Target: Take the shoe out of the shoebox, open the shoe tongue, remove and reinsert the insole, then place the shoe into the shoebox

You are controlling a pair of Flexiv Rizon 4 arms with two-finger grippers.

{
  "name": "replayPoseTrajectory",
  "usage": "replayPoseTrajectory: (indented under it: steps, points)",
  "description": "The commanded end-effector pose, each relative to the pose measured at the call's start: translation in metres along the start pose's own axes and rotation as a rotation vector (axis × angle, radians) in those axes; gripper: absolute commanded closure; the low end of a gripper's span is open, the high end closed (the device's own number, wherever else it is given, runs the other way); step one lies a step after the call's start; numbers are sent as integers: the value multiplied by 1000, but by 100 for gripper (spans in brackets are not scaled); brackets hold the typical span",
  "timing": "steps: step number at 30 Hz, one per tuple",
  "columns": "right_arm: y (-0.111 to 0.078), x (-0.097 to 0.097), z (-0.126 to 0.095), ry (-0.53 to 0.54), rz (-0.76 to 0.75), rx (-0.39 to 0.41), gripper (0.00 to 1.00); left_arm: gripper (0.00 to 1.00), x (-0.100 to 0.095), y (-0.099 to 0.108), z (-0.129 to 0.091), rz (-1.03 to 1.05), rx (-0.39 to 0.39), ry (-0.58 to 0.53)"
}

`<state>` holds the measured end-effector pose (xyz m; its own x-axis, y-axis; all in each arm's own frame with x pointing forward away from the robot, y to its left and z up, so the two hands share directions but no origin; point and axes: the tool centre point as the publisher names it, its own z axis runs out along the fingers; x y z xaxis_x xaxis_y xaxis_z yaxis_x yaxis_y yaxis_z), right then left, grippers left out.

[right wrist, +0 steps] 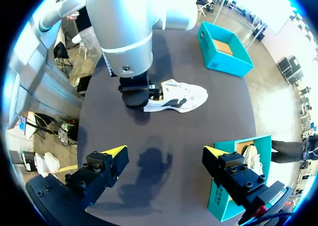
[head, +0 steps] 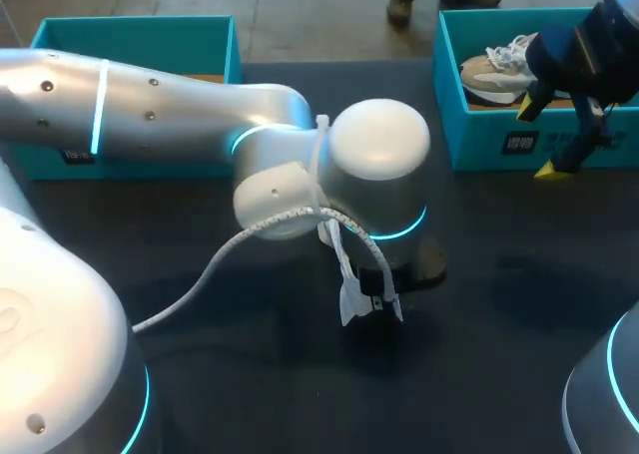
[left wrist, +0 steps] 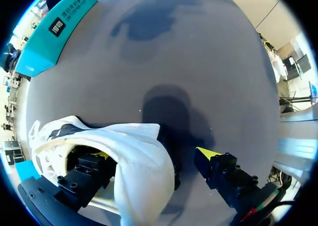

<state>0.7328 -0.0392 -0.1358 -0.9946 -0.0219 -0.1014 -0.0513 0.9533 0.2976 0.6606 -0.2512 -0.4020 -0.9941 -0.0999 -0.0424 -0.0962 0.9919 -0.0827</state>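
**Shoe (right wrist: 181,98) on the table, left gripper at its opening**

Shoe, white with dark side markings, lies on the dark table (head: 250,394). In the head view it sits near the centre of the frame, mostly hidden under the left arm (head: 180,115), with only white scraps showing below it. The left gripper (left wrist: 155,154) is spread. One yellow-tipped finger (left wrist: 94,164) sits inside the shoe under its white fabric. The other stands outside, apart from the shoe, with bare table between. The right gripper (right wrist: 165,150) is also spread and holds nothing. It hangs above the table at the upper right of the head view, in front of the right box (head: 499,140). That teal box holds a second shoe (head: 496,67). The left box (head: 130,27), also teal, stands at the upper left, well apart from the shoe.
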Motion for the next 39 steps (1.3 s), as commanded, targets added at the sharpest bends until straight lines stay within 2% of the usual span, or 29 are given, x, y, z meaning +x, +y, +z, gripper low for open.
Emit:
replayPoseTrajectory:
  steps: [1, 3, 5, 8, 9, 10, 12, 17, 22, 39]
  points:
    - [1, -2, 1, 3, 1, 3, 0, 31, 0, -4, 3, -3, -14, 1]
    - [1, -2, 1, 3, 1, 3, 0, 51, -1, -2, 1, -3, -18, 2]
    - [1, -2, 1, 3, 1, 3, 0, 58, -1, 0, -1, 2, -19, 4]
    - [1, -2, 1, 3, 1, 3, 0, 74, -2, 3, -3, 11, -24, 11]
    - [1, -2, 1, 3, 1, 3, 0, 83, -2, 4, -3, 16, -29, 12]
    - [1, -2, 1, 3, 1, 3, 0, 86, -1, 5, -4, 19, -30, 16]
    - [1, -2, 1, 3, 1, 3, 0, 100, 0, 6, -6, 21, -30, 19]
    - [1, -2, 1, 3, 1, 3, 0, 100, 0, 11, -18, 0, -32, 39]
    - [1, -2, 1, 3, 1, 3, 0, 100, -5, 19, -39, -51, -40, 29]
    - [1, -2, 1, 3, 1, 3, 0, 100, -25, 45, -149, -107, -66, 8]
